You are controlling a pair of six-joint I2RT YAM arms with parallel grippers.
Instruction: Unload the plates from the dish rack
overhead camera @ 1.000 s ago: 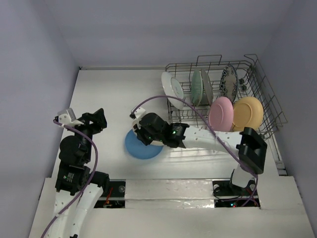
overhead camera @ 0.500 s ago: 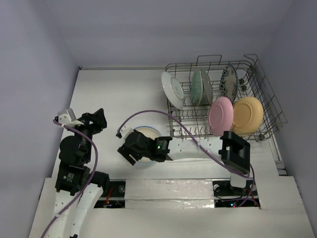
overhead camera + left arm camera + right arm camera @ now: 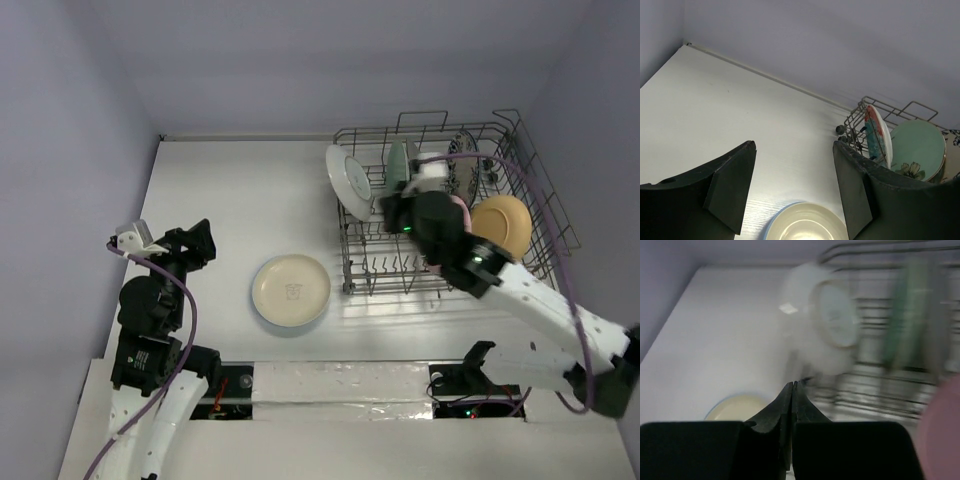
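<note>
A cream plate (image 3: 290,288) lies on a blue plate on the table, left of the grey wire dish rack (image 3: 540,205). In the rack stand a white-rimmed plate (image 3: 348,182) at the left end, a mint green plate (image 3: 398,170), a pink plate (image 3: 458,208) partly hidden by my arm, a yellow-orange plate (image 3: 502,225) and a patterned plate (image 3: 467,160). My right gripper (image 3: 392,212) is shut and empty above the rack's left part; its view (image 3: 792,386) is blurred. My left gripper (image 3: 197,243) is open and empty, left of the cream plate (image 3: 807,225).
The left wrist view shows the white-rimmed plate's red-and-teal face (image 3: 874,131) and the mint plate (image 3: 918,146) behind it. The right arm's purple cable (image 3: 520,190) loops over the rack. Walls close the table at the back and both sides.
My right gripper left the cream plate on top of the blue plate and swung right and back to the rack. The left arm has not moved.
</note>
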